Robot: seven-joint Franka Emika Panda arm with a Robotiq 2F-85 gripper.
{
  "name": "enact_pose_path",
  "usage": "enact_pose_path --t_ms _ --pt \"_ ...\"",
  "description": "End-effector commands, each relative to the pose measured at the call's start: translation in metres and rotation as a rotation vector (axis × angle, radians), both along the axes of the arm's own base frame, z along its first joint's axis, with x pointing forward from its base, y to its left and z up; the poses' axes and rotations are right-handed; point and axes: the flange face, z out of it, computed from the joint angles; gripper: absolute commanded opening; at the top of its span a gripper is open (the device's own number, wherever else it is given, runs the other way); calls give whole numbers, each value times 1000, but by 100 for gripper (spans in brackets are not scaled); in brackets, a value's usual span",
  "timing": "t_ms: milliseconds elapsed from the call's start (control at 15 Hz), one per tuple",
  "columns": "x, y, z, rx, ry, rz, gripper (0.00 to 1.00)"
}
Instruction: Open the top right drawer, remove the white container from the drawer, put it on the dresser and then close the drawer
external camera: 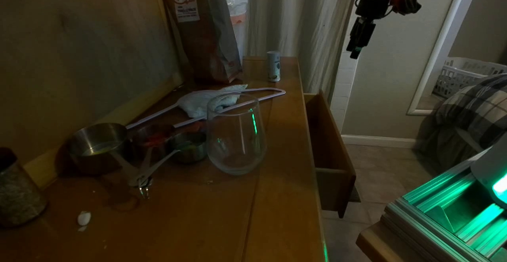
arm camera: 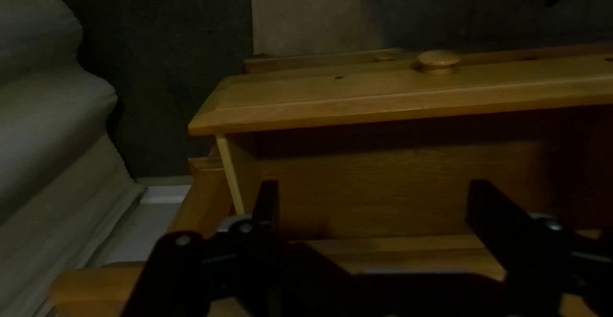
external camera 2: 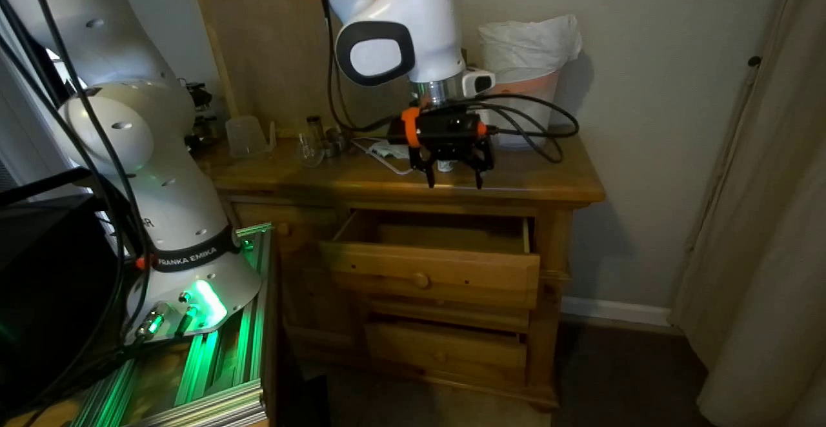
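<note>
Honestly, the white cylindrical container looks like the easy bit: it's standing upright on the wooden dresser, near the brown paper bag, and I'd bet it's light, stiff and a little slick, narrow enough to topple if nudged. If it needs shifting, I'd pinch it from opposite sides around mid-height. What's left, I reckon, is the top right drawer, hanging well open; it's wood, so probably rigid, with some weight and drag to it. I'd push on the round knob, or flat on the wood right beside it, so it doesn't jam crooked. As for pose, the arm reaches over toward the dresser and bends down at the end, the claw pointing floorward above the open drawer, jaws spread wide, nothing between them, well apart from the container. It'd probably have to swing out front and drop lower before any push.
</note>
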Motion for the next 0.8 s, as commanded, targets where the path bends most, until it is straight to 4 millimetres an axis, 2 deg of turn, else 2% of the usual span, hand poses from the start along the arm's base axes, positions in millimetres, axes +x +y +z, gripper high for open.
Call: enact_pose_path --t_ms 0,400,733 --pt "0 -31 -18 49 -25 -24 100" --pt "2 -58 -49 158 -69 -46 100" --pt "12 -57 -88 200 -64 -43 100"
